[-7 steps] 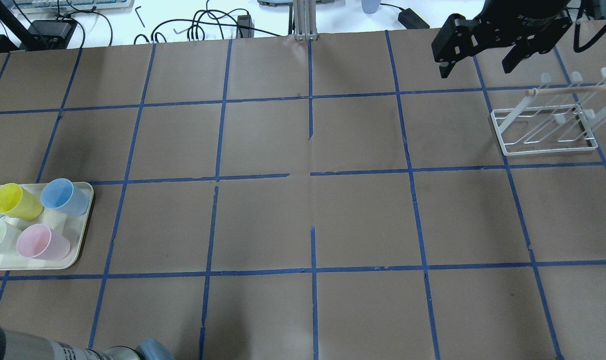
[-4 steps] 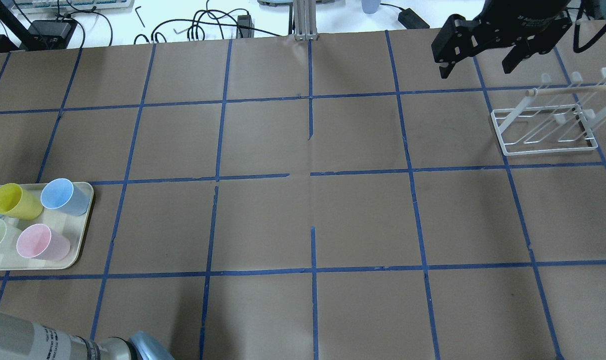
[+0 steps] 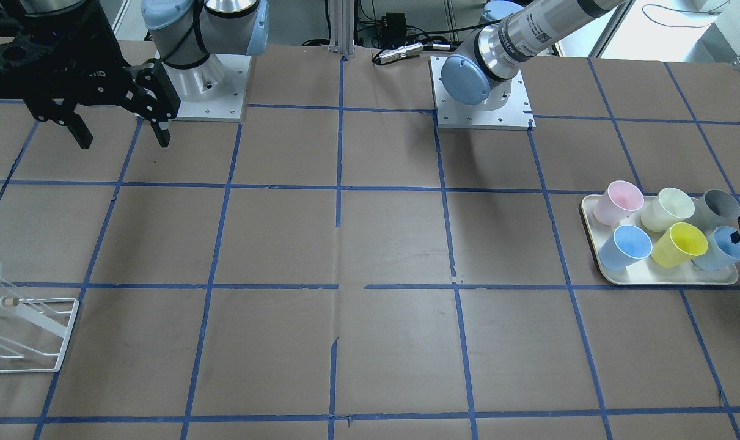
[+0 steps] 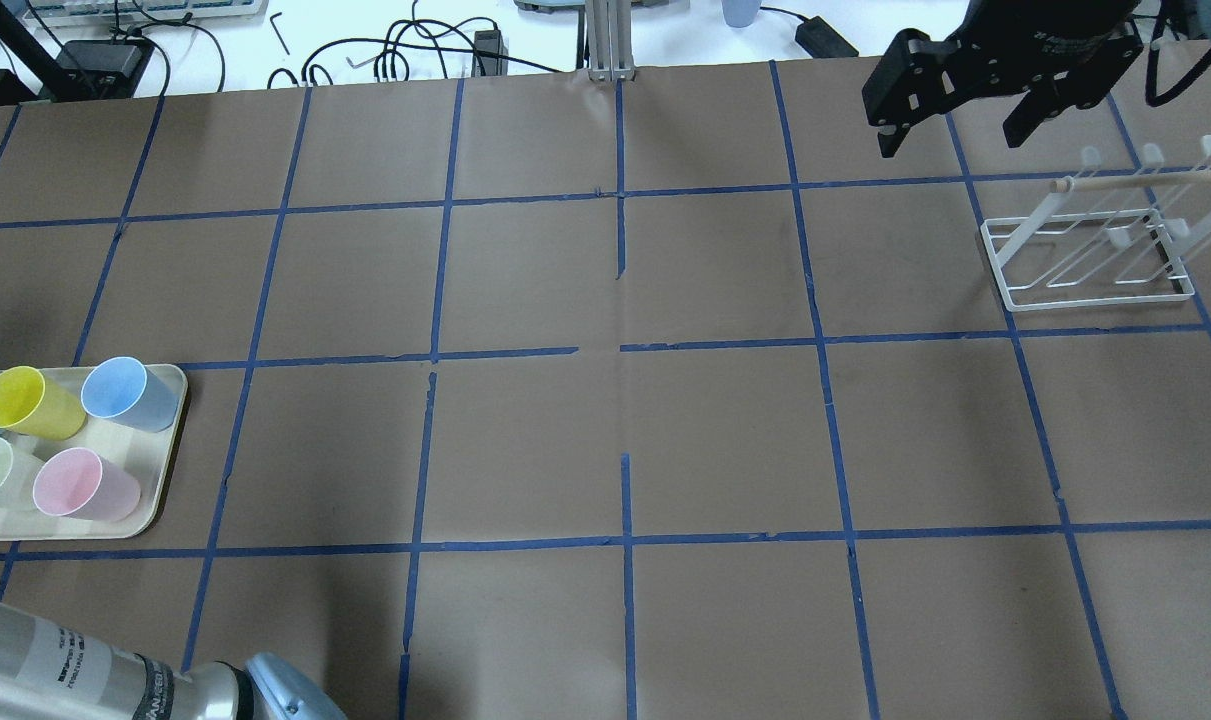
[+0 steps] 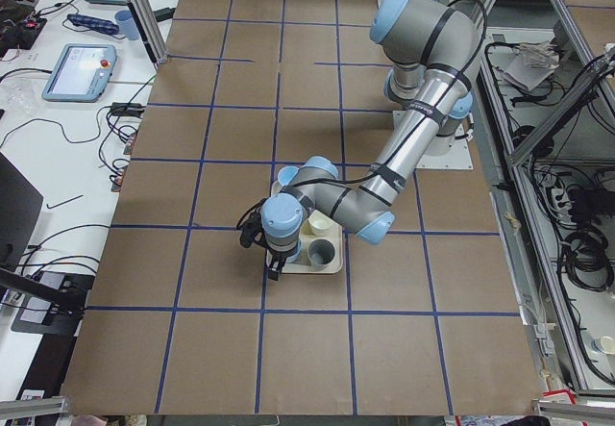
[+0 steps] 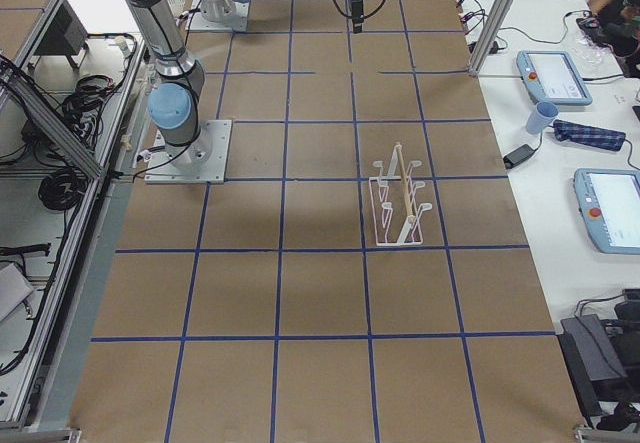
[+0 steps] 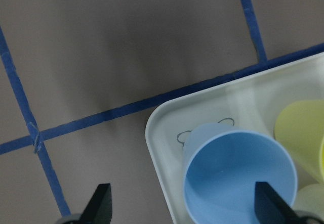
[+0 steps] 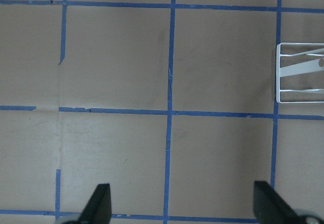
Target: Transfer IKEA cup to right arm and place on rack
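Matte, tapered plastic IKEA cup [image 7: 238,176] on round-cornered cream tray [image 7: 167,148]

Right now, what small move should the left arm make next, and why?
Probably shift the left claw sideways to centre it over the IKEA cup before lowering: in the wrist view it is open, and the cup sits off-centre, close to one finger, on the tray.

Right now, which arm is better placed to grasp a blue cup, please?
Left: the left gripper is open above a blue cup on the tray; the right gripper hangs by the rack.
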